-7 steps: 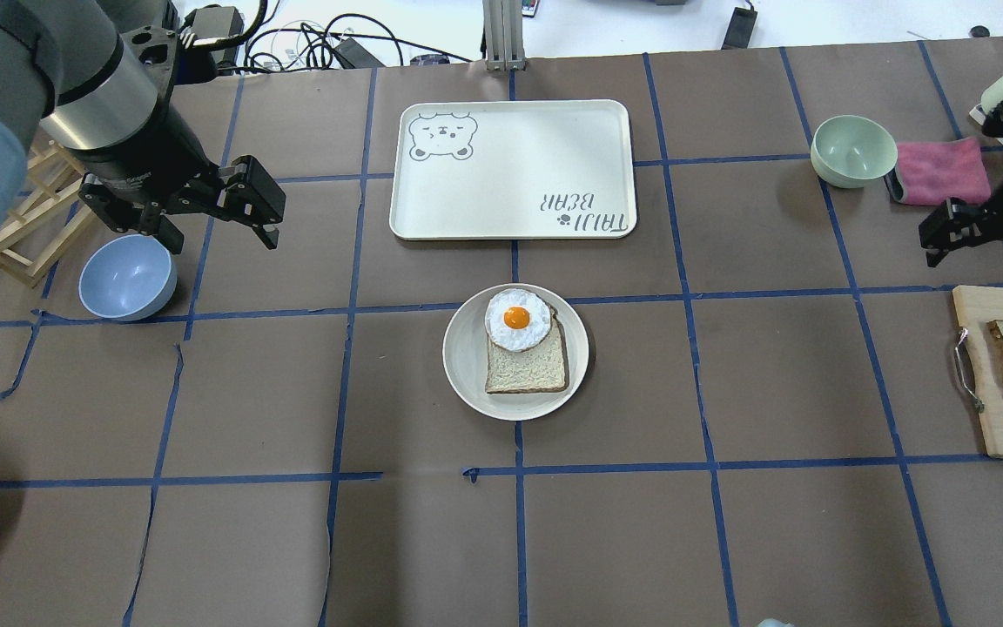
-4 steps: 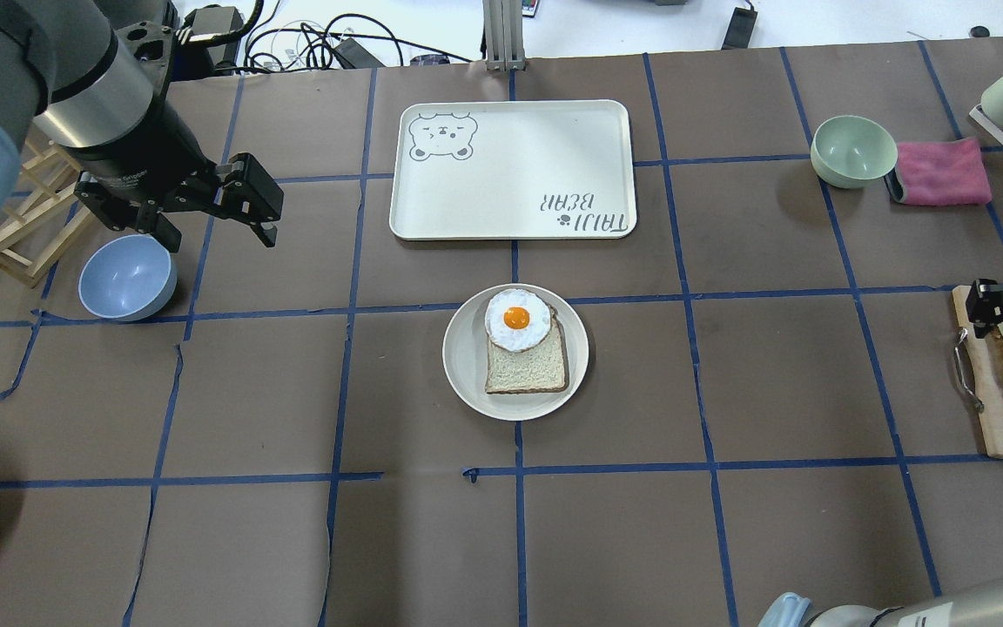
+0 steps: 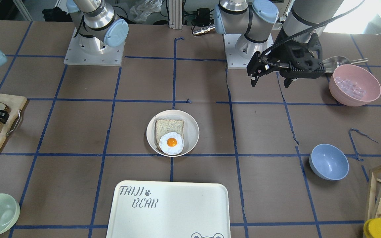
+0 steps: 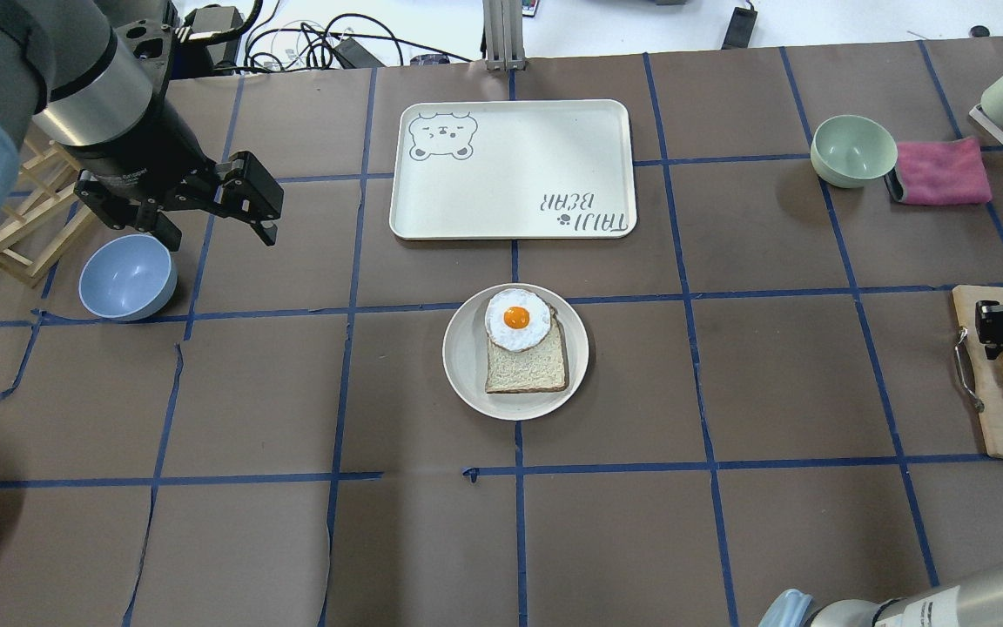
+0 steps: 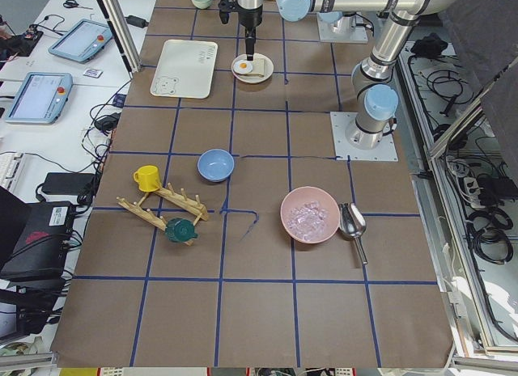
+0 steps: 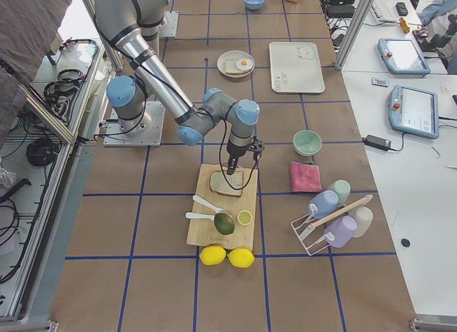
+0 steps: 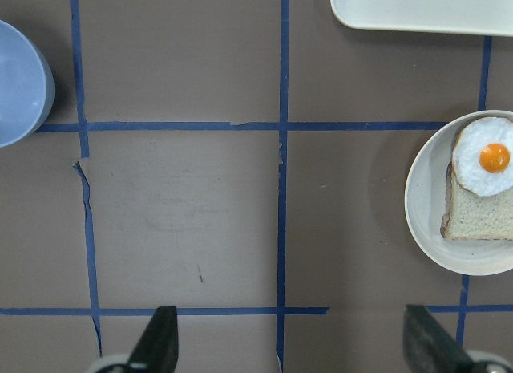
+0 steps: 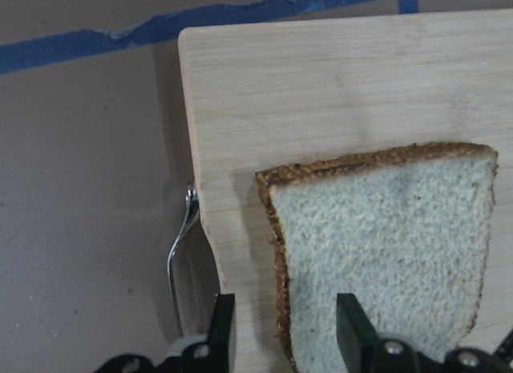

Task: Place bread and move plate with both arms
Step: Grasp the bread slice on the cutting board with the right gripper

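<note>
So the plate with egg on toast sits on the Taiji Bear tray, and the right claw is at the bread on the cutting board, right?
No: the plate sits on the table, apart from the Taiji Bear tray, per the overhead view. The right claw is at the bread.

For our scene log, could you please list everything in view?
bread: 1, dark-crusted, on the board
plate: 1, cream, table centre
pale slice: 1, on the plate
egg: 1, fried, on that slice
tray: 1, cream, beyond the plate
board: 1, wooden, robot's right
avocado: 1, green, on the board
lemons: 2 whole, at the board's end; half on it
spoons: 2, white, on the board
green bowl: 1, beside the cloth
cloth: 1, pink, far right
blue bowl: 1, robot's left
pink bowl: 1, holding ice
scoop: 1, metal, by pink bowl
mugs: 2, yellow and green, at wooden rack
cups: 4, pastel, wire rack
tablets: 2, side bench
left gripper: open, above the table
right gripper: closing, astride the bread's edge
</note>
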### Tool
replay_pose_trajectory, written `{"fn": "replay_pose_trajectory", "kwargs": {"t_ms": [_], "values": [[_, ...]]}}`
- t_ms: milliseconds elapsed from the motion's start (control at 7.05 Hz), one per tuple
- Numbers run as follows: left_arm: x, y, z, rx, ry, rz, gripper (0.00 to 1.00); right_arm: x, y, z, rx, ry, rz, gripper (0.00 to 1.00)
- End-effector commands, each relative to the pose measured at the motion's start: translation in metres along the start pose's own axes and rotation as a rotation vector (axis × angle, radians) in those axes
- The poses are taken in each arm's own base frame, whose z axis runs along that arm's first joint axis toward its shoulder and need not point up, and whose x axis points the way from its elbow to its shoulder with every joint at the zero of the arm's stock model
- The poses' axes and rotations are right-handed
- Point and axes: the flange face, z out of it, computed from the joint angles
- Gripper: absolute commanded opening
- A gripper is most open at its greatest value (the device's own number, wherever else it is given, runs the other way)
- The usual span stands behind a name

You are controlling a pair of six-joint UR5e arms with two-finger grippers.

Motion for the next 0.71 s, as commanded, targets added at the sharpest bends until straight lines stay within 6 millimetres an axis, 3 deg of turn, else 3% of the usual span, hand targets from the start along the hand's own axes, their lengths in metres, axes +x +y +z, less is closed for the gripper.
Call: {"fn": "replay_pose_trajectory", "kwargs": {"t_ms": [0,284,568], "values": [[0.0008,0.0004,0.0006,-0.001,0.001,0.001,1.00,-0.0020,-0.0008,0.0124,-0.023,-0.010,0.001,0.53],[-0.0007,0.0006,0.0021,-0.005,-0.007,0.001,1.00,0.0015,0.0003,0.0118,-0.037,0.022,-0.002,0.39],[0.0002,0.0011,0.0036,-0.008,-0.005,0.002,1.00,0.0007,0.0013,0.0131,-0.041,0.021,0.005,0.17]]}}
